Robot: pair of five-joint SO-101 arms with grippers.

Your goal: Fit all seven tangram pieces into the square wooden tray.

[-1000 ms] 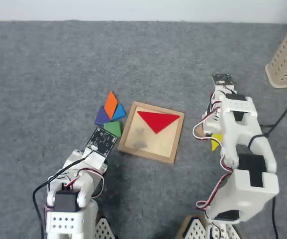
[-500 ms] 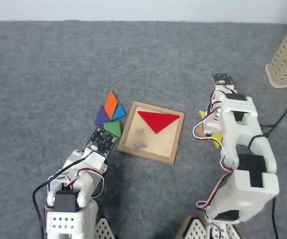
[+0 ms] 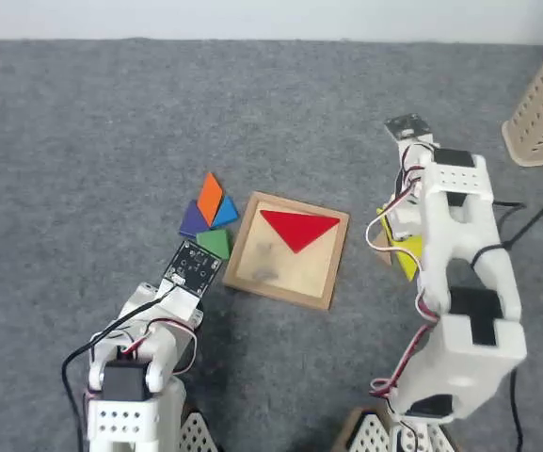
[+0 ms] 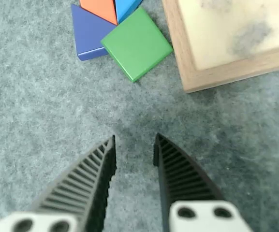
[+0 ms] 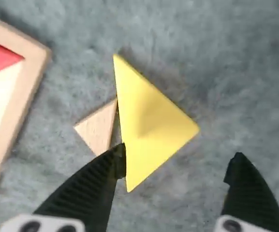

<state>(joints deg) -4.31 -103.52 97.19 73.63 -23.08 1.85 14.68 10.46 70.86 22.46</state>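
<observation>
- Since a second ago the right arm has swung farther out from its base, uncovering more of the yellow triangle. It lies on the mat right of the tray, against a bare-wood triangle.
- Right pincer is spread wide, astride the yellow corner, gripping nothing; probably lining up a pick.
- Left pincer is slightly parted and empty, near the green square.
- The tray holds the red triangle; its near half is free, with bare wood up to the rim.
</observation>
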